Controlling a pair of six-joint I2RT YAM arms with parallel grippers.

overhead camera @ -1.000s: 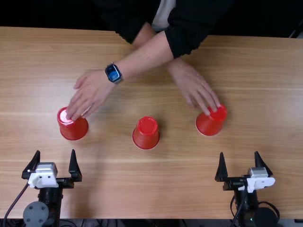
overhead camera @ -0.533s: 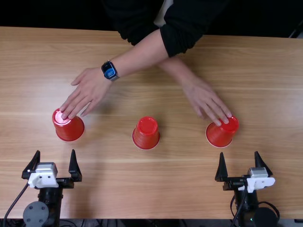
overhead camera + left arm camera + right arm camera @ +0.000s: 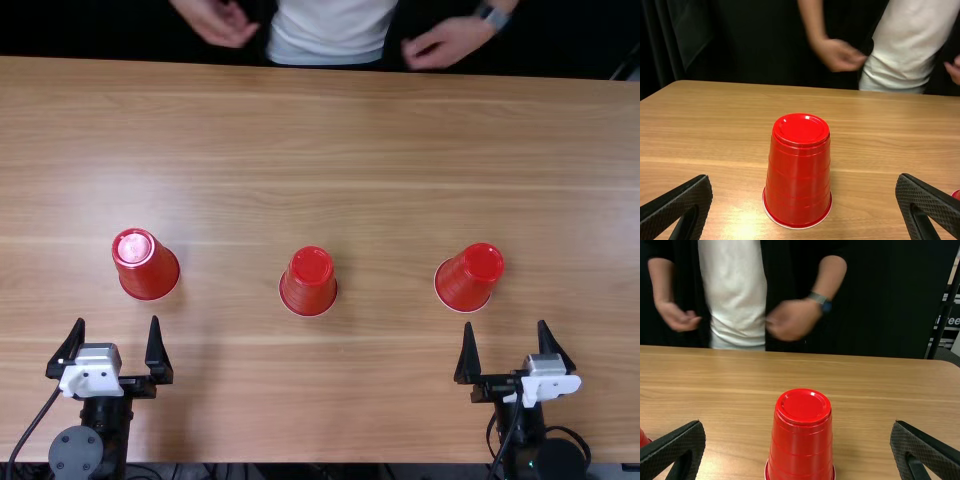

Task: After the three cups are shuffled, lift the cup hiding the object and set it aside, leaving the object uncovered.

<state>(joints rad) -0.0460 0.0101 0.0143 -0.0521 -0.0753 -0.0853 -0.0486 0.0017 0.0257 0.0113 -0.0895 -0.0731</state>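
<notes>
Upside down on the worktop (image 3: 330, 150), the left cup (image 3: 146, 265) stands at twelve o'clock from the gaping left claw (image 3: 115, 335), the right cup (image 3: 468, 277) likewise from the gaping right claw (image 3: 504, 335), middle cup (image 3: 308, 280) between.

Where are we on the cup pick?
Done: the shuffle looks over. The person's hands are off the table, and the left cup, middle cup and right cup stand upside down in a row. In hand: nothing. The robot's left hand and right hand sit open, short of the cups. Left: lift the hiding cup and set it aside.
</notes>
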